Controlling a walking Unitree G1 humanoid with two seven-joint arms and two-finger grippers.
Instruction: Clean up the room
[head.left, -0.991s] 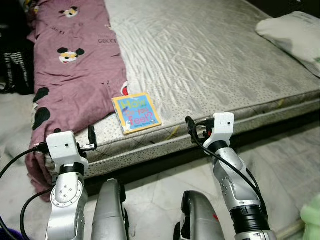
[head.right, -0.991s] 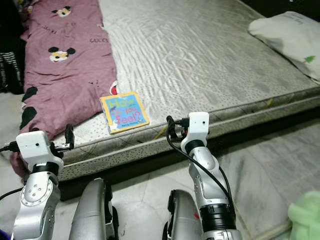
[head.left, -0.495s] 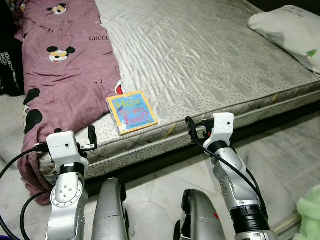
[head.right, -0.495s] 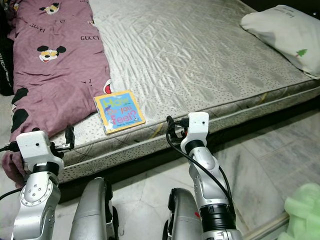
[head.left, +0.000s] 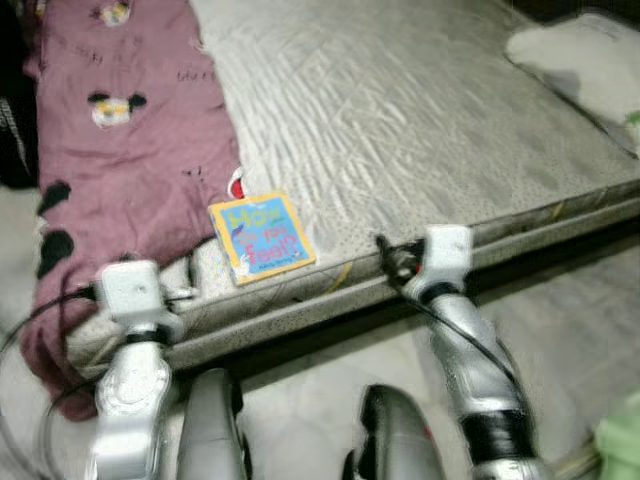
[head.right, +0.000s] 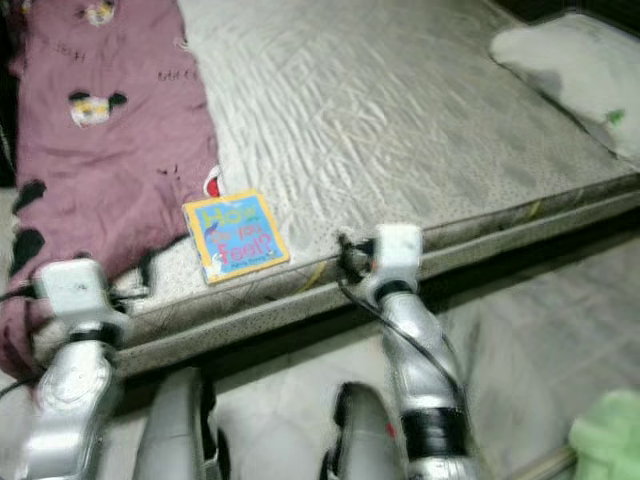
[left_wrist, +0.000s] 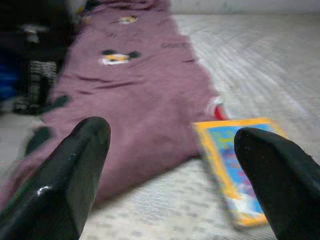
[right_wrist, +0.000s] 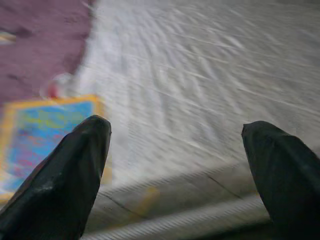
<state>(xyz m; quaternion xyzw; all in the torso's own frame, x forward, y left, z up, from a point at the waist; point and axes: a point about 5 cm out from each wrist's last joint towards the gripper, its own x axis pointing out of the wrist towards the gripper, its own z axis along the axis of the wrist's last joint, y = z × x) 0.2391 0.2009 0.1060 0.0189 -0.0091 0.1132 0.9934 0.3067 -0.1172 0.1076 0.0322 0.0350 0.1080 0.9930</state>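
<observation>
Since both head views are smeared, fine detail is uncertain; largest item is the bed (head.left: 420, 120), a low mattress with a pale grey quilted cover, sheen on the ridges, speckled band along its near edge, resting on a marbled stone floor (head.left: 560, 340); a mauve blanket (head.left: 120, 150), soft and rumpled with cartoon-mouse prints, covers the bed's left side and droops over the corner; a white pillow (head.right: 570, 60) lies at the far right; something pale green (head.right: 605, 440), soft-looking, sits on the floor at the right edge, identity unclear.

Task thing: a small square book (head.left: 262, 237), yellow border, blue cover, flat and stiff, lying on the mattress near the front edge, just beside the blanket.

Left claw (left_wrist: 175, 170): fingers spread wide, holding nothing, low before the bed's left corner, aimed at blanket and book; right claw (right_wrist: 175, 170): likewise wide open and empty, at the mattress edge right of the book.

Risks, as judgement: a flat book on slick fabric gives little to pinch, so fingers may push it away; a finger could snag the blanket.
</observation>
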